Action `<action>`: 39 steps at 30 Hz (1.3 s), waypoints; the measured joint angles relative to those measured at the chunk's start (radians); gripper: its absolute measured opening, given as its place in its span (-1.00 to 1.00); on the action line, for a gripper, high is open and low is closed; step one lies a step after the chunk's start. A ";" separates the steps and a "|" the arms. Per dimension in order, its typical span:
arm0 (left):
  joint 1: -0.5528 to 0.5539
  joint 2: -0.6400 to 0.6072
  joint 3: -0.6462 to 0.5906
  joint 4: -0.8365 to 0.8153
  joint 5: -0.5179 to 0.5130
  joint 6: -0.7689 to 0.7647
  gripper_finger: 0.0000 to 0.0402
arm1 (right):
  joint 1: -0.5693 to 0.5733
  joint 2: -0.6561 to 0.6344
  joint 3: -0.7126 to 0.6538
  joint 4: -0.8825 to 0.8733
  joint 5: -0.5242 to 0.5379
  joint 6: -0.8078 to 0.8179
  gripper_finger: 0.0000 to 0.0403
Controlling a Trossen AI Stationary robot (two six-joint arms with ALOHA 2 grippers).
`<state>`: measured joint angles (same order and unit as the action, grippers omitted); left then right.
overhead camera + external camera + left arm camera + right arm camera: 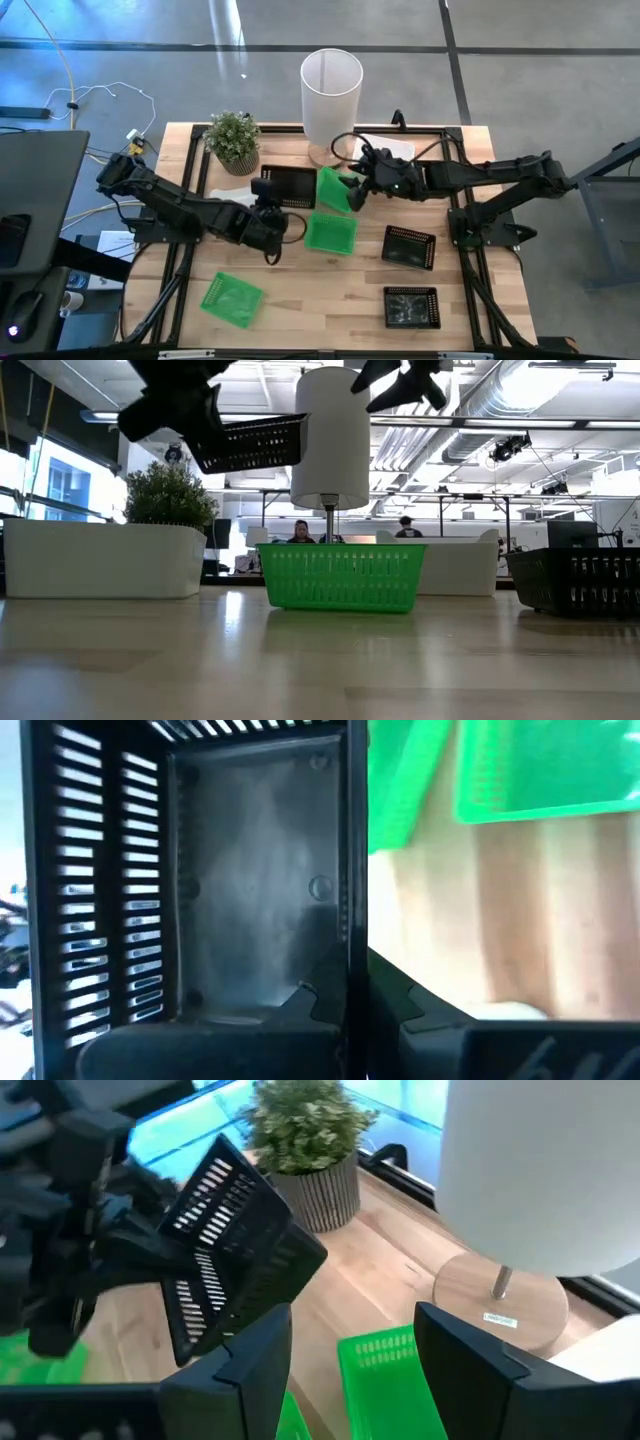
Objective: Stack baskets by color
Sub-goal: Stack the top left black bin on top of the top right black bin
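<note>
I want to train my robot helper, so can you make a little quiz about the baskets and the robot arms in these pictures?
1. True or false: the left tool holds a bright green mesh plastic basket.
2. In the high view, how many black mesh plastic baskets lie on the wooden table? A one, B two, C four.
3. Fill in: the right tool has its jaws ____.
Key: 1 false, it holds a lifted black basket; 2 B; 3 open.
</note>
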<state>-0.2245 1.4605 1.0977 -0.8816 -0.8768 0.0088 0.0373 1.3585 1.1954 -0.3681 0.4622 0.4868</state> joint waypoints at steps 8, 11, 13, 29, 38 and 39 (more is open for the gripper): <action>0.090 0.000 0.000 -0.013 -0.028 0.052 -1.00 | -0.026 0.087 0.000 0.127 -0.003 0.006 -0.08; 0.111 0.000 0.000 -0.014 -0.051 0.076 -1.00 | -0.026 0.127 0.000 0.178 -0.003 0.005 -0.09; 0.116 0.000 0.000 -0.013 -0.055 0.089 -1.00 | -0.028 0.150 0.000 0.199 0.011 0.004 -0.09; 0.120 0.000 0.000 -0.013 -0.077 0.135 -1.00 | -0.059 0.300 0.000 0.481 0.026 0.032 -0.09; 0.120 0.000 0.000 -0.013 -0.080 0.155 -1.00 | -0.097 0.359 0.000 0.503 -0.013 0.097 -0.26; 0.120 0.000 0.000 -0.013 -0.080 0.156 -1.00 | -0.101 0.363 0.000 0.501 -0.023 0.103 -0.31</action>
<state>-0.1048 1.4609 1.0977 -0.8948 -0.9563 0.1644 -0.0642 1.7218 1.1957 0.1332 0.4395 0.5901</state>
